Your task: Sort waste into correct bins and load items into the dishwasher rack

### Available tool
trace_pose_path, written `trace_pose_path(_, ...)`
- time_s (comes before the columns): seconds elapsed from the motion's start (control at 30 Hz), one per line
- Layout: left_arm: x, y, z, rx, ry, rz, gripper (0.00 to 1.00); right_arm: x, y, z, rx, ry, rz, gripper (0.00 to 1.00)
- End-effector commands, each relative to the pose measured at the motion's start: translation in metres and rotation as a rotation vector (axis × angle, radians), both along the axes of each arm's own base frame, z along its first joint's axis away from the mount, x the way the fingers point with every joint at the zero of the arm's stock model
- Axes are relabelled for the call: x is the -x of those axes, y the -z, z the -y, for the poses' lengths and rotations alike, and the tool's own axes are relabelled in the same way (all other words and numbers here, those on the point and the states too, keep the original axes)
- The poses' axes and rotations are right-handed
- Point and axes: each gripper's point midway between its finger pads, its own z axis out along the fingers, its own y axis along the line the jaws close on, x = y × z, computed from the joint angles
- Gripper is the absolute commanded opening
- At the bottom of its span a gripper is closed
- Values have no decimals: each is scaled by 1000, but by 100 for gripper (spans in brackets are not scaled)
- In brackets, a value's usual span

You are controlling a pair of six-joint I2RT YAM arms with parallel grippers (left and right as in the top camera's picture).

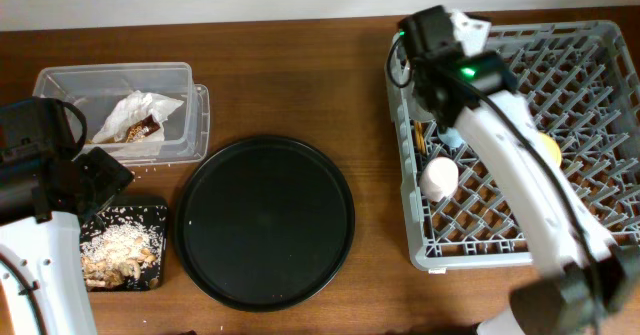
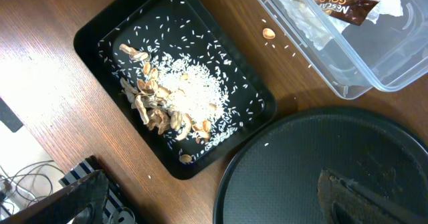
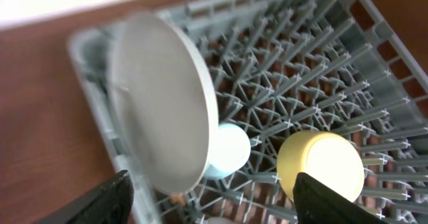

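The grey dishwasher rack (image 1: 600, 45) stands at the right. In the right wrist view the pale grey plate (image 3: 157, 97) stands on edge in the rack (image 3: 301, 70), with the blue cup (image 3: 231, 150) and the yellow bowl (image 3: 321, 164) beside it. The pink cup (image 1: 438, 178) and the chopsticks (image 1: 418, 135) lie near the rack's left wall. My right gripper (image 3: 212, 187) is open and empty above them. The clear tub (image 1: 70, 80) holds wrappers (image 2: 341, 3). The black rectangular tray (image 2: 100, 30) holds rice and scraps (image 2: 167, 97). My left gripper (image 2: 214, 194) is open and empty.
The large round black tray (image 1: 265, 220) lies mid-table, between the bins and the rack. One loose scrap (image 2: 268, 33) and some rice grains lie on the wood between the tub and the rectangular tray. A smear shows on the round tray (image 2: 374, 190).
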Motion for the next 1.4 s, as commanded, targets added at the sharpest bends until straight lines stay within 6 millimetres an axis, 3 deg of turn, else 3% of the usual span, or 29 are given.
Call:
trace_pose_path(0.0, 1, -6, -1, -9, 5, 18, 99, 15, -46, 18, -77, 30, 126, 64)
trace_pose_path(0.07, 1, -6, -1, -9, 5, 18, 99, 10, -40, 57, -128, 116, 118, 36)
trace_pose_path(0.13, 1, -6, -1, -9, 5, 18, 99, -8, -7, 84, -306, 142, 60, 4)
trace_pose_path(0.23, 1, -6, -1, -9, 5, 18, 99, -30, 29, 95, -511, 121, 9, 4)
trace_pose_path(0.33, 1, -6, -1, -9, 5, 18, 99, -66, 63, 64, -716, -114, -37, 4)
trace_pose_path(0.4, 1, -6, -1, -9, 5, 18, 99, -72, 72, 51, -780, -174, -54, 4)
trace_pose_path(0.43, 1, -6, -1, -9, 5, 18, 99, -76, 68, 39, -804, -277, -44, 4)
trace_pose_path(0.6, 1, -6, -1, -9, 5, 18, 99, -67, 44, 3, -962, -479, -22, 4)
trace_pose_path(0.7, 1, -6, -1, -8, 4, 18, 99, -56, 22, 0, -958, -497, 2, 4)
trace_pose_path(0.8, 1, -6, -1, -9, 5, 18, 99, -27, -11, 15, -815, -418, 35, 4)
trace_pose_path(0.87, 1, -6, -1, -9, 5, 18, 99, 16, -41, 17, -661, -427, 37, 4)
trace_pose_path(0.93, 1, -6, -1, -9, 5, 18, 99, 55, -49, 19, -574, -399, -9, 4)
trace_pose_path(1.03, 1, -6, -1, -9, 5, 18, 99, 114, -46, 15, -507, -350, -131, 4)
trace_pose_path(1.13, 1, -6, -1, -9, 5, 18, 99, 152, -39, -2, -495, -394, -188, 4)
trace_pose_path(1.23, 1, -6, -1, -9, 5, 18, 99, 191, -22, -2, -447, -368, -166, 4)
trace_pose_path(1.27, 1, -6, -1, -9, 5, 18, 99, 204, -11, -1, -440, -377, -142, 13)
trace_pose_path(1.3, 1, -6, -1, -9, 5, 18, 99, 211, -5, -1, -438, -378, -127, 34)
trace_pose_path(1.33, 1, -6, -1, -9, 5, 18, 99, 218, 4, 0, -437, -381, -116, 99)
trace_pose_path(1.37, 1, -6, -1, -8, 4, 18, 99, 226, 13, 0, -440, -378, -121, 99)
